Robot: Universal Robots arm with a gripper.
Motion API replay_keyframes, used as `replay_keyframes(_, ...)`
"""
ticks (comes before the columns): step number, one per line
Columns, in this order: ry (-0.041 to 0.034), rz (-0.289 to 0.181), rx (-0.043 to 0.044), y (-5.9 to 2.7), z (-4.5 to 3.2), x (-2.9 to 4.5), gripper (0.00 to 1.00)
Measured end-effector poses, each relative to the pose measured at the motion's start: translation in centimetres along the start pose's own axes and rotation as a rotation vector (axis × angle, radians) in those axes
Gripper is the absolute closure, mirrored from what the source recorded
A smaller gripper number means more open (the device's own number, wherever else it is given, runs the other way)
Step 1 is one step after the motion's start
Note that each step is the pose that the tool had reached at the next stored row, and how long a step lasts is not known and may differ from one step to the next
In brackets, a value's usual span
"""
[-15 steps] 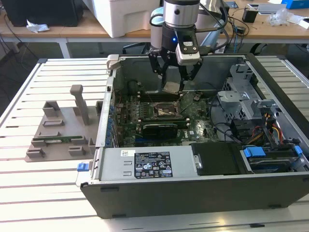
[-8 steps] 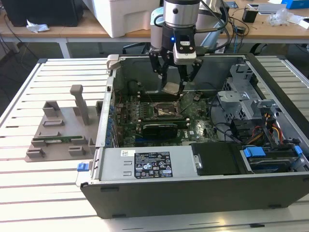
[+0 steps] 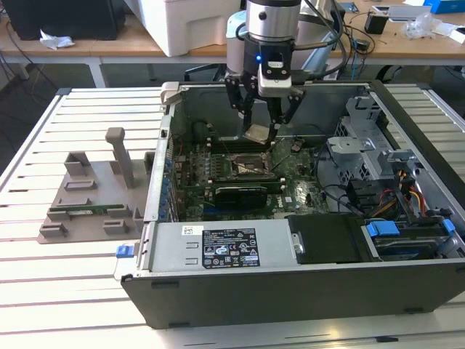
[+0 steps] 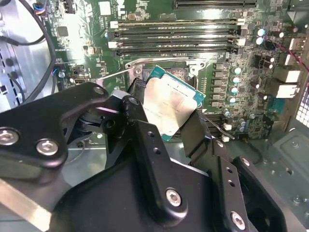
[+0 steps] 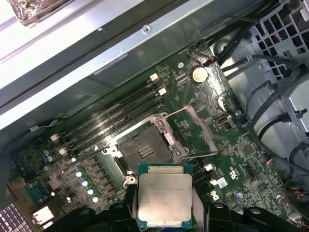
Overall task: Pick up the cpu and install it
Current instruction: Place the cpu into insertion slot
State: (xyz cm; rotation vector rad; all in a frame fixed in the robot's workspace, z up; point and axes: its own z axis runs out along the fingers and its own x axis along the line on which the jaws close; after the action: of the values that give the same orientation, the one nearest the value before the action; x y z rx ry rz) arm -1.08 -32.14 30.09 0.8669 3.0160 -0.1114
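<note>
First wrist view sets the cpu (image 5: 164,195) right before us, silver lid up and green rim showing. The pincer (image 5: 165,205) is clenched on it by two opposite edges. In the exterior view the cpu (image 3: 256,133) hangs in the air inside the open computer case (image 3: 240,280), above the motherboard (image 5: 241,150) and apart from it. Near the chip lies the socket (image 5: 145,147), uncovered. Its load frame (image 5: 195,130) is swung open to one side, and the memory slots (image 5: 116,113) run along the other.

We judge the step in hand to be bringing the chip over that socket and setting it in. In both wrist views the chip's edges look turned against the socket's edges, so we would square the two first. We cannot make out the corner mark or the notches, so orientation deserves a check rather than trust. We would hold the chip level and lower it straight, with no sideways slide, since a dragged chip could bend the contacts. The raised load frame stands close to the path, so the fingers need to clear it. We would let go only once the chip sits flat within the socket's frame.

The case lies on the slatted bench (image 3: 80,291), reaching toward the edge at the exterior view's right. A grey holder (image 3: 87,211) sits near the opposite edge.
</note>
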Motion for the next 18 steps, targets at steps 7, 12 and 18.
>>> replay_keyframes(7,-0.0017,0.072,0.012,0.0,0.01,-0.01,0.45)
replay_keyframes(12,-0.0019,0.112,0.0176,0.01,0.02,-0.01,0.45)
replay_keyframes(18,-0.0028,0.184,0.0283,0.01,0.03,-0.02,0.45)
